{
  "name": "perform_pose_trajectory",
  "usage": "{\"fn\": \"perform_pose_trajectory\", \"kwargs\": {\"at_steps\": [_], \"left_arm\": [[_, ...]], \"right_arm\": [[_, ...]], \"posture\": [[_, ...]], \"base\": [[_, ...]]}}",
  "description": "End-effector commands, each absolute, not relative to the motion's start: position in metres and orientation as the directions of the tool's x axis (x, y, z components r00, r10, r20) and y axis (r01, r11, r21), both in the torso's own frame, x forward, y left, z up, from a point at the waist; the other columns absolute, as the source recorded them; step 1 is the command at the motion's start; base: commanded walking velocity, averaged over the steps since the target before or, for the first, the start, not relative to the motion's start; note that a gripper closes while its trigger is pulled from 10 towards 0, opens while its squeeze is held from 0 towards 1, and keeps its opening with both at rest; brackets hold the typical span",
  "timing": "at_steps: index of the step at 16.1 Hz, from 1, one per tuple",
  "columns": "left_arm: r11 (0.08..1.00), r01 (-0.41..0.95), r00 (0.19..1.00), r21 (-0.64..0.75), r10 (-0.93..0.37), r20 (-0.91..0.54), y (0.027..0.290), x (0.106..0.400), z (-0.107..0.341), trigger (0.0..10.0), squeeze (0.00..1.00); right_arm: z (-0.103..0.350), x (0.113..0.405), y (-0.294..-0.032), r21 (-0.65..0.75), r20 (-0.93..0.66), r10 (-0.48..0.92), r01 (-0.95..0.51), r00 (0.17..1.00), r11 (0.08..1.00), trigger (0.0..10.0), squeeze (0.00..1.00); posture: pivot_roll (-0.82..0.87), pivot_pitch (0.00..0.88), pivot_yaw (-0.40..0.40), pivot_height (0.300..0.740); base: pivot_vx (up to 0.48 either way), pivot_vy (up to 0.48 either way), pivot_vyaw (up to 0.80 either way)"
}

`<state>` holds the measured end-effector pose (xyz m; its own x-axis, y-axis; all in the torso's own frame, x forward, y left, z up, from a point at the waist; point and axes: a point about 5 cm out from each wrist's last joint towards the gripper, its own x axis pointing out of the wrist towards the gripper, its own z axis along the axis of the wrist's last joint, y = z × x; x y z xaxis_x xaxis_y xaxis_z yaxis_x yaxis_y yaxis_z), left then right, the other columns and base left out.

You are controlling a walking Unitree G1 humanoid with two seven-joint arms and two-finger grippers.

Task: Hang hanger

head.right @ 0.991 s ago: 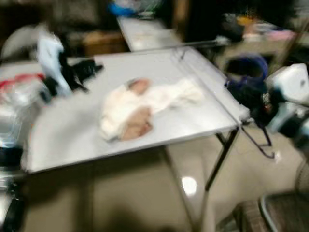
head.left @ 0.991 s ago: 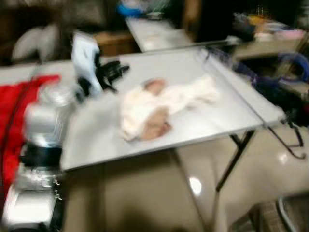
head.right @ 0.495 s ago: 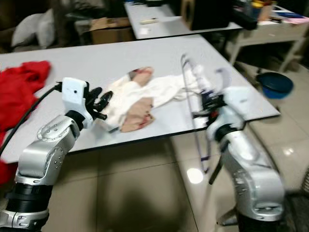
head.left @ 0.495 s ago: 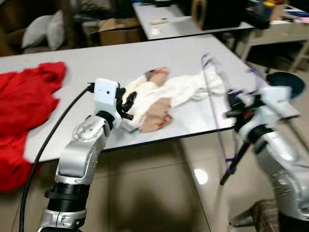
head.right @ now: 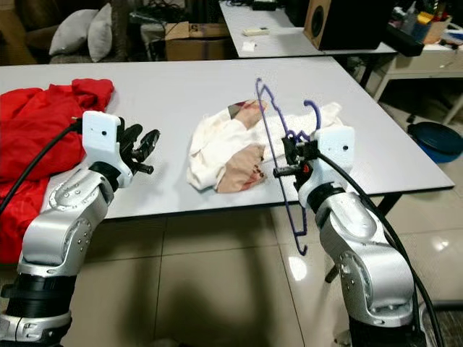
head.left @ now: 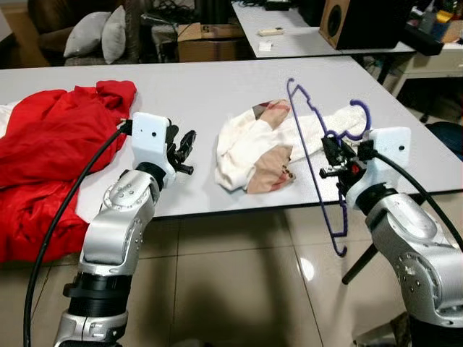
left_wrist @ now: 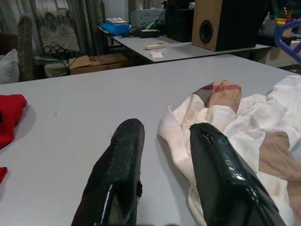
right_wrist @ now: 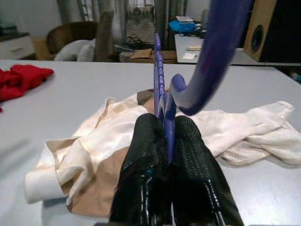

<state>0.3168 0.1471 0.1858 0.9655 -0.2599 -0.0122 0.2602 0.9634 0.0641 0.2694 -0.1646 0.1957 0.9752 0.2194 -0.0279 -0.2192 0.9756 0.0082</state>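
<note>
Right pincer (head.right: 289, 163) clamps purple hanger (head.right: 278, 155) upright at desk (head.right: 181, 87) front edge, long axis vertical, hook sideways. Left pincer (head.left: 184, 148) open nr cream garment (head.left: 253, 148).

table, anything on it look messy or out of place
Yes. A cream and tan garment lies crumpled mid-table rather than on the purple hanger, which the right hand holds upright beside it. A red garment is heaped at the table's left end, spilling over the front edge. The left hand hovers open between them.
</note>
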Motion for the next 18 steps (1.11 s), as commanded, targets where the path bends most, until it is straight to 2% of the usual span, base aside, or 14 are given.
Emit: {"fn": "perform_pose_trajectory", "kwargs": {"at_steps": [1,2,4,7,9,13,18], "left_arm": [[0.963,0.257,0.966,0.079,-0.258,0.0,0.148,0.319,0.189,10.0,0.0],[0.963,0.256,0.967,0.081,-0.257,-0.001,0.149,0.319,0.189,10.0,0.0],[0.964,0.251,0.968,0.093,-0.251,-0.013,0.158,0.319,0.188,10.0,0.0],[0.963,0.222,0.975,0.15,-0.214,-0.065,0.182,0.316,0.178,10.0,0.0],[0.963,0.207,0.976,0.17,-0.192,-0.105,0.193,0.311,0.168,10.0,0.0],[0.961,0.23,0.97,0.15,-0.215,-0.109,0.183,0.308,0.165,10.0,0.0],[0.959,0.248,0.967,0.137,-0.237,-0.096,0.175,0.311,0.167,10.0,0.0]], "right_arm": [[0.196,0.268,-0.163,-0.033,-0.014,0.217,-0.218,0.976,0.975,10.0,0.0],[0.194,0.268,-0.167,-0.073,-0.025,0.188,-0.19,0.982,0.979,10.0,0.0],[0.19,0.268,-0.181,-0.058,-0.038,0.138,-0.14,0.99,0.988,10.0,0.0],[0.182,0.263,-0.189,0.015,-0.039,0.132,-0.132,0.99,0.991,10.0,0.0],[0.174,0.261,-0.191,-0.002,-0.059,0.135,-0.135,0.989,0.991,10.0,0.0],[0.17,0.258,-0.183,-0.02,-0.037,0.164,-0.165,0.986,0.986,10.0,0.0],[0.163,0.257,-0.181,-0.047,-0.039,0.173,-0.174,0.984,0.984,10.0,0.0]], "posture": [[-0.06,0.0,0.018,0.74],[-0.06,0.0,0.021,0.74],[-0.06,0.0,0.024,0.74],[-0.06,0.0,0.021,0.74],[-0.06,0.0,0.022,0.74],[-0.06,0.0,0.025,0.74],[-0.06,0.0,0.029,0.74]], "base": [[0.0,0.251,0.0],[0.0,0.244,0.0],[0.0,0.0,0.0],[0.0,0.0,0.0],[0.0,0.0,0.0],[0.0,0.0,0.0],[0.0,0.334,0.09]]}}
